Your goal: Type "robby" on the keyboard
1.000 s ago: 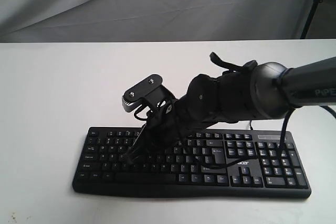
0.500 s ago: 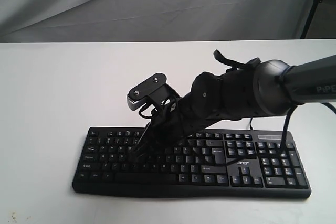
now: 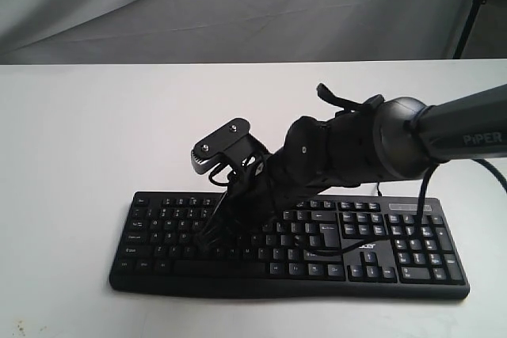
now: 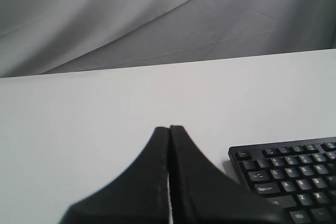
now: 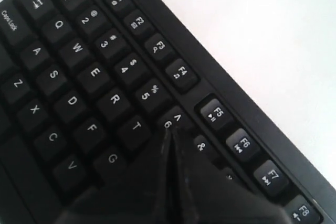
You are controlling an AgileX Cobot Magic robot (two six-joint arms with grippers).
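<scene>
The black keyboard [image 3: 396, 252] lies on the white table [image 3: 71, 156] near its front edge. My right arm reaches across from the right. My right gripper [image 3: 209, 233] is shut and points down onto the left-middle keys. In the right wrist view the shut tip of the right gripper [image 5: 169, 131] sits at the 6 key [image 5: 171, 120], beside T [image 5: 136, 127]; the keys under the fingers are hidden. My left gripper [image 4: 169, 128] is shut, holds nothing, and hovers over bare table beside the keyboard's corner [image 4: 294, 182]. It does not show in the exterior view.
A thin black cable [image 3: 317, 252] droops from the right arm over the middle keys. Grey cloth [image 3: 238, 5] hangs behind the table's far edge. A dark stand leg [image 3: 474, 5] rises at the back right.
My right gripper's tip has shifted slightly right along the keys, and the wrist has dipped a little lower. The keyboard has not moved.
</scene>
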